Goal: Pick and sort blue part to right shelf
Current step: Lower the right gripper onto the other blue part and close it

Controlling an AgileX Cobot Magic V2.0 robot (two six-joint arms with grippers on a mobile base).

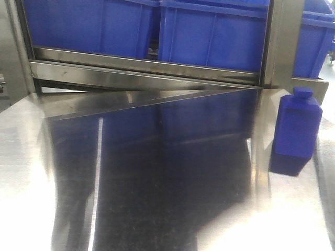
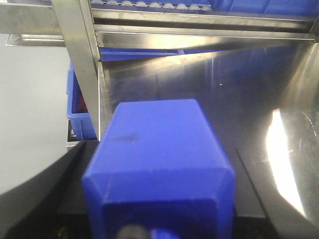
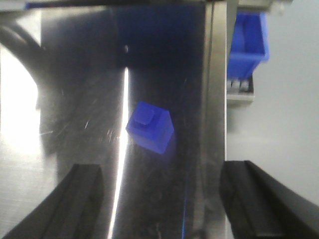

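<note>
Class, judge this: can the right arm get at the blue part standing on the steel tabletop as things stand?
Probably yes. The right gripper hangs open over the blue part, which stands alone on the tabletop near its edge. Nothing lies between them, and the fingers are spread wider than the part.

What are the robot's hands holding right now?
The left gripper looks to hold a blue part by its two long sides. The right gripper is open and holds nothing, hanging above a second part.

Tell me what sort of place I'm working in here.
Probably a factory or warehouse parts-sorting station: a stainless-steel worktable, a steel rack with roller tracks, and large blue plastic crates on it.
</note>
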